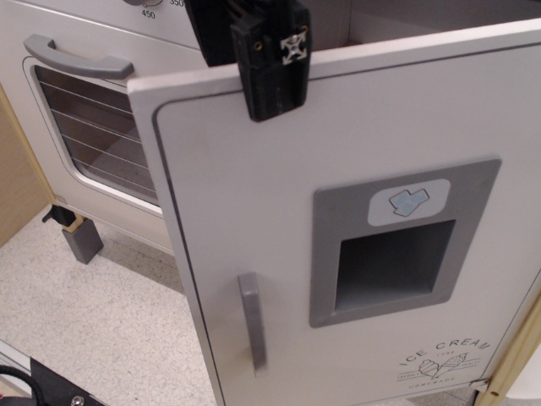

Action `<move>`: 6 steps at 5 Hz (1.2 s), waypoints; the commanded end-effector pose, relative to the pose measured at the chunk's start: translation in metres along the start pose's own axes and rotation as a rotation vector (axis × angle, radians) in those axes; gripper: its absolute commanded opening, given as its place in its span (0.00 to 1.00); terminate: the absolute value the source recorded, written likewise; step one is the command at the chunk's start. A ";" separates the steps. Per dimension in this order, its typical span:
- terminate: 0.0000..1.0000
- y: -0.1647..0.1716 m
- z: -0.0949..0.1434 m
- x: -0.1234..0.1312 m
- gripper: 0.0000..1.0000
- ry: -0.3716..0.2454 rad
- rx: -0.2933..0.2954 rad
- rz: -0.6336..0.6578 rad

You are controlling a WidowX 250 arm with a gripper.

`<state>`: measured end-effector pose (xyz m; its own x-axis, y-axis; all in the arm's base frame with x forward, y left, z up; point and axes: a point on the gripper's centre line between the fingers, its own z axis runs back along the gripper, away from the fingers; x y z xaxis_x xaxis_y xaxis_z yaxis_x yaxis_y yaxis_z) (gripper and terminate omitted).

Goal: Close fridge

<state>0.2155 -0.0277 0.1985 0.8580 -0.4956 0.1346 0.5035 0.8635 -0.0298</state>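
Observation:
The white fridge door (254, 211) stands ajar and fills most of the view. It has a vertical grey handle (252, 322), a grey dispenser panel (397, 245) with an ice-cube icon, and "ICE CREAM" print (452, 351). My black gripper (249, 85) is at the door's top edge, near its free left corner. One finger (275, 72) hangs over the door's front face. A second black part (211, 34) sits just behind the top edge. How the jaws stand does not show.
The white oven door (93, 127) with window and horizontal grey handle (76, 57) is at left, behind the fridge door. A grey foot (83, 241) stands on the speckled floor (93, 330). A wooden panel (17, 182) is at far left.

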 end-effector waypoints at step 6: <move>0.00 -0.016 0.038 -0.017 1.00 -0.064 -0.004 -0.033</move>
<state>0.1906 -0.0376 0.2258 0.8359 -0.5203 0.1748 0.5334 0.8451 -0.0356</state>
